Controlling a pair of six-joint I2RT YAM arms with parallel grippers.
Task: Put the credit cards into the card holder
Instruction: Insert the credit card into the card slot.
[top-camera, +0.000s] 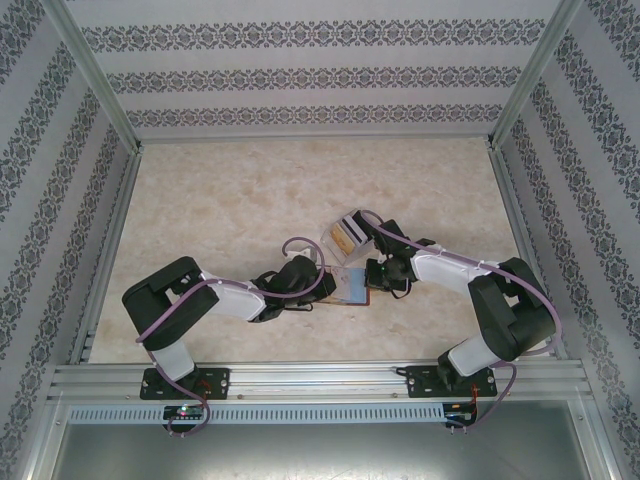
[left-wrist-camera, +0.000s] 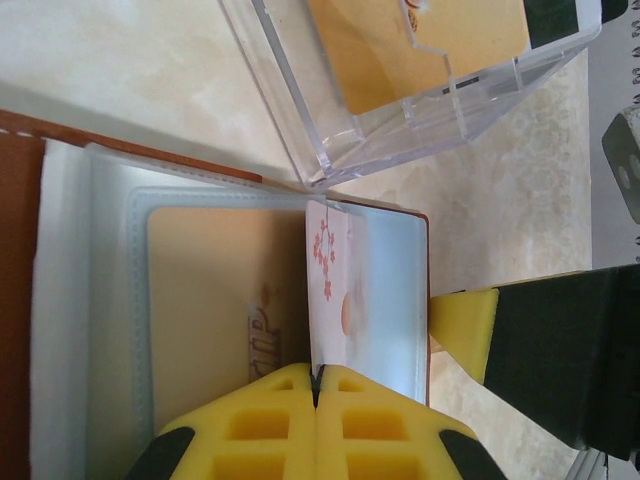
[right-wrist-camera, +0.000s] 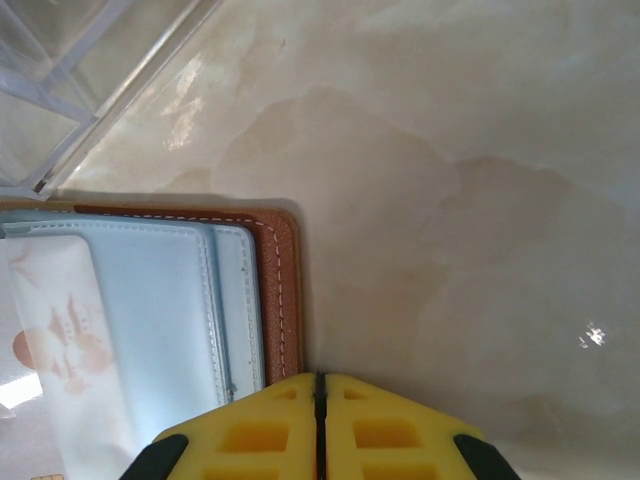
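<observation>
The left gripper is pinching a white card printed with pink blossoms. Its yellow fingers are pressing flat together, and the card's lower end is running into the seam between them. The card is lying over the open card holder, which is lying flat on the marbled beige tabletop with its pale blue lining facing up. In the left wrist view the holder's reddish-brown leather rim is showing at 12 and 3 o'clock. A tan card is sitting inside a translucent pocket at 9 o'clock of the white card.

A clear plastic case is resting at 12 o'clock of the holder, its near corner meeting the holder's top edge. A gold card is lying inside it.

The right gripper is closing its yellow fingers fully, with no gap showing between them. It is bearing against the holder's stitched leather edge, and nothing is showing between its fingers.

From above, the holder is lying just toward 5 o'clock of the table's middle. The left gripper is reaching it from 9 o'clock and the right gripper from 3 o'clock.
</observation>
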